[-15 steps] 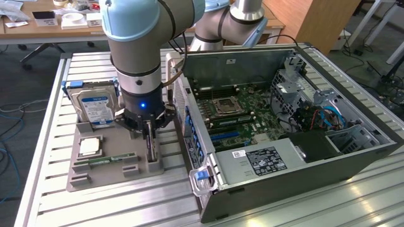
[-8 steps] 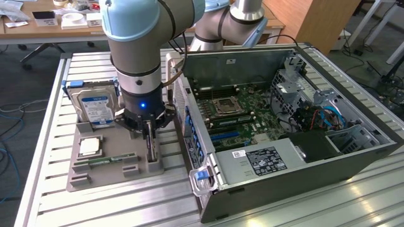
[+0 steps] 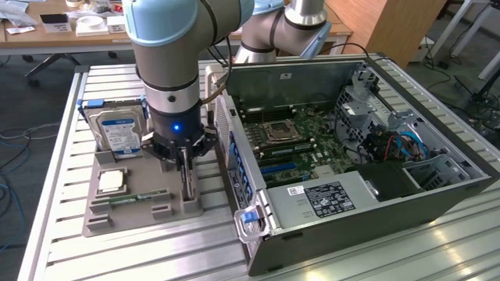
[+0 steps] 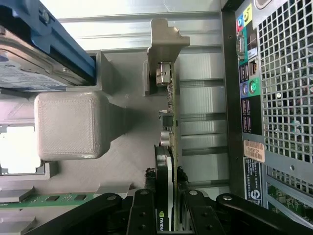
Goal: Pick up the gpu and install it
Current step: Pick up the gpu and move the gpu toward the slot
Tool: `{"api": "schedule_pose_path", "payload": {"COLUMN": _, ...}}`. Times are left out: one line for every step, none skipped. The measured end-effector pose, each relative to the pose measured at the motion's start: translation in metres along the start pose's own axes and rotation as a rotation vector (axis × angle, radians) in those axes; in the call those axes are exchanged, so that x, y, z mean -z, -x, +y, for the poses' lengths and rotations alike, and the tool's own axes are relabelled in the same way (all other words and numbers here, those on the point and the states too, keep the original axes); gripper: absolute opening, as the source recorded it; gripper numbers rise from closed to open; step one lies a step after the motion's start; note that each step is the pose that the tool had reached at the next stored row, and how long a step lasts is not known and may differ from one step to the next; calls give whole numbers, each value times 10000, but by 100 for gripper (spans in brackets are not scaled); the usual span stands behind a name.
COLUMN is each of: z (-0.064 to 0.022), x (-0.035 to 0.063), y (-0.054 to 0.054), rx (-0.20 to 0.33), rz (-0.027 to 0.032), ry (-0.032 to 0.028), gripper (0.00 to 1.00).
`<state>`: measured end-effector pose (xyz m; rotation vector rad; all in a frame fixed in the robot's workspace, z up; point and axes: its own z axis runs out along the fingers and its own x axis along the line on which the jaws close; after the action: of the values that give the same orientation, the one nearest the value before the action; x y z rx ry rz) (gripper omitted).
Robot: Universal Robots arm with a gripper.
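Open computer case [image 3: 375,229], hard drive [image 3: 117,133] (blue label), RAM stick [image 3: 137,199], grey tray [image 3: 129,220]

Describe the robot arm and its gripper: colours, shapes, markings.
The arm is thick silver-grey tubing with pale blue joint caps and black rings. Its wrist end is black, with a small blue light. The gripper is black, with jointed link bars and round bolt heads.

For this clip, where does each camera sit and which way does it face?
Exterior view: raised, off the arm, looking down on the open computer case and parts tray; arm and gripper show.
Wrist view: on the wrist, looking down past the gripper onto the gpu.
Both share the gpu, hard drive and computer case.
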<state>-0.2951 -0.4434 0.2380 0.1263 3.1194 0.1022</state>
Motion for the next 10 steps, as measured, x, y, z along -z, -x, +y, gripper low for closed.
{"api": "schedule_pose_path", "payload": {"z": 2, "x": 26, "y": 0, "rx": -1, "rz": 0, "ry": 6, "gripper": 27}}
{"api": "schedule_pose_path", "payload": {"z": 4, "x": 55, "y": 1, "rx": -1, "rz": 1, "ry": 14, "gripper": 27}}
{"api": "schedule_pose_path", "payload": {"z": 6, "x": 81, "y": 1, "rx": -1, "rz": 2, "ry": 20, "gripper": 27}}
{"api": "schedule_pose_path", "payload": {"z": 7, "x": 104, "y": 3, "rx": 0, "rz": 2, "ry": 26, "gripper": 27}}
{"api": "schedule_pose_path", "payload": {"z": 9, "x": 130, "y": 3, "rx": -1, "rz": 3, "ry": 31, "gripper": 27}}
{"api": "schedule_pose_path", "payload": {"z": 11, "x": 158, "y": 5, "rx": 0, "rz": 3, "ry": 36, "gripper": 27}}
{"api": "schedule_pose_path", "payload": {"z": 13, "x": 186, "y": 8, "rx": 0, "rz": 2, "ry": 39, "gripper": 27}}
{"api": "schedule_pose_path", "payload": {"z": 15, "x": 216, "y": 9, "rx": -1, "rz": 3, "ry": 38, "gripper": 27}}
{"api": "schedule_pose_path", "payload": {"z": 17, "x": 248, "y": 10, "rx": -1, "rz": 3, "ry": 38, "gripper": 27}}
{"api": "schedule_pose_path", "payload": {"z": 20, "x": 285, "y": 10, "rx": -1, "rz": 3, "ry": 40, "gripper": 27}}
